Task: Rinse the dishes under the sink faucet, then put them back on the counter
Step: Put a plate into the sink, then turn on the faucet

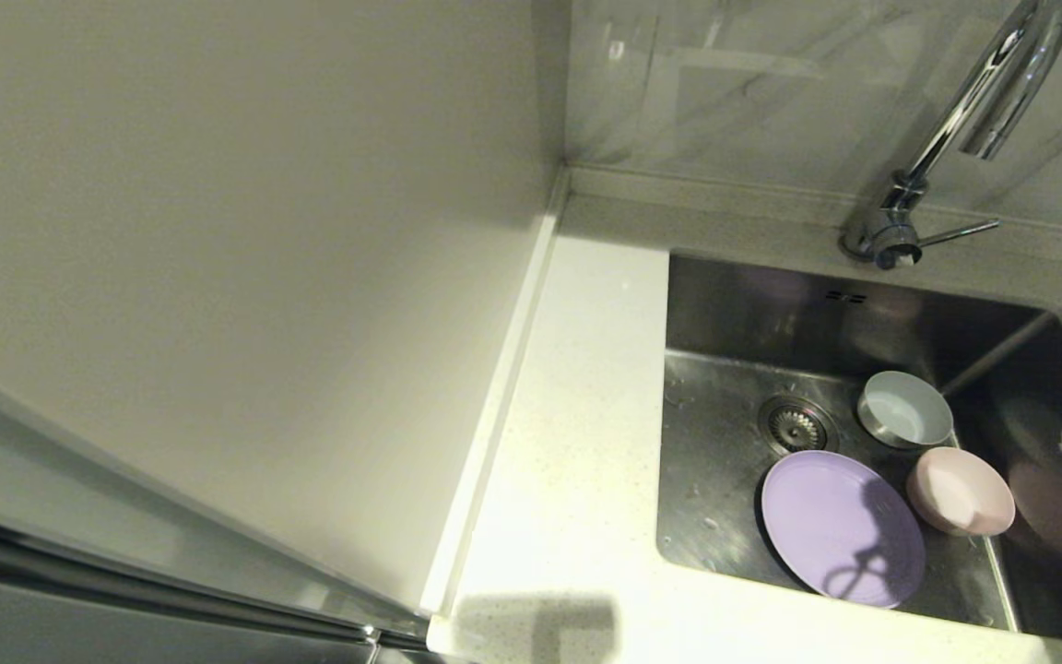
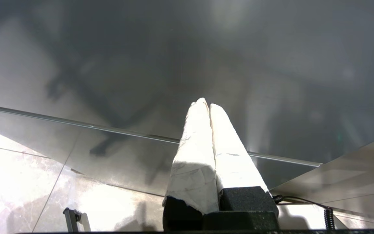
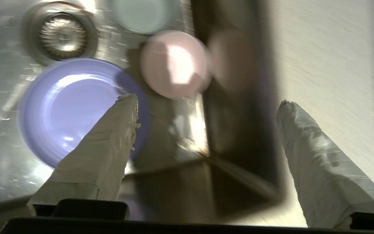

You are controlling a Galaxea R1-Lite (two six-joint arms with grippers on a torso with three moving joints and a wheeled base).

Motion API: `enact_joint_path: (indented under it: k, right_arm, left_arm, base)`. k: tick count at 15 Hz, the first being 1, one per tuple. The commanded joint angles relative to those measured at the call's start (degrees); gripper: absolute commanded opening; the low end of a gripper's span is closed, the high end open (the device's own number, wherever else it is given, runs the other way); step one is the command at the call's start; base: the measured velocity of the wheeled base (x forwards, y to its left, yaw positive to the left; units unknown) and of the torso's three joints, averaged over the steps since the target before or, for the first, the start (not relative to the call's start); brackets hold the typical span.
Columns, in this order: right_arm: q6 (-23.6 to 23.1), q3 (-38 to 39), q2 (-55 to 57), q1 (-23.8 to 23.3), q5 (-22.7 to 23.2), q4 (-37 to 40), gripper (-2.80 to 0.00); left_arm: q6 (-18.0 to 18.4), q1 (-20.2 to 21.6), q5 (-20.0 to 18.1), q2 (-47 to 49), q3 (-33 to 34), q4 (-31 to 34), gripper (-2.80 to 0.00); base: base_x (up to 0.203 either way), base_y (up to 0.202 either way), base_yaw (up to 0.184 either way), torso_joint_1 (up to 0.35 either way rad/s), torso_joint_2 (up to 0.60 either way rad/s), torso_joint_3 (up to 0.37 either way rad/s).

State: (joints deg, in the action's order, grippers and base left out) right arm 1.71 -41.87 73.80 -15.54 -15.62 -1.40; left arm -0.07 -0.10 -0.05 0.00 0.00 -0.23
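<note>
Head view: sink (image 1: pixel 715 304) holds plate (image 1: pixel 843 527), blue-grey bowl (image 1: pixel 904 409) (upright), pink bowl (image 1: pixel 960 491) — tilted; right gripper (image 3: pixel 206 104) spread wide, left gripper (image 2: pixel 206 105) pressed together.

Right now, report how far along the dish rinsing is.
Done: none visibly; no dish on the counter. The lilac plate, blue-grey bowl and pink bowl all sit in the sink; faucet dry. In hand: nothing; right gripper open above the sink's corner. Left: everything.
</note>
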Motion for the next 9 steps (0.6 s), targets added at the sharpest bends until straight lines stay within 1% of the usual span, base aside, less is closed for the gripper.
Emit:
enact_joint_path:
  k: [1,5,7,8,9]
  right_arm:
    - [0.0,-0.3,-8.1,-2.8,0.0,4.3,-2.80]
    - [0.7,5.0,-15.1,-3.2,0.2,6.5,-2.80]
    - [1.0,6.4,-16.9,-3.2,2.0,7.2,-2.80]
    - [2.8,5.8,-17.0,-3.3,3.1,8.6,-2.80]
    - [5.8,4.2,-16.6,-3.3,4.2,9.3,-2.80]
  left_arm:
    - [0.0,0.0,0.0,0.0,0.2,0.0,-2.80]
    - [0.0,0.0,0.0,0.0,0.2,0.0,-2.80]
    - [0.0,0.0,0.0,0.0,0.2,0.0,-2.80]
    - [0.0,0.0,0.0,0.0,0.2,0.0,-2.80]
    - [0.0,0.0,0.0,0.0,0.2,0.0,-2.80]
  base:
    - [0.000,0.000,0.000,0.000,0.00,0.000]
    - [0.000,0.000,0.000,0.000,0.00,0.000]
    - [0.000,0.000,0.000,0.000,0.00,0.000]
    - [0.000,0.000,0.000,0.000,0.00,0.000]
    - [0.000,0.000,0.000,0.000,0.00,0.000]
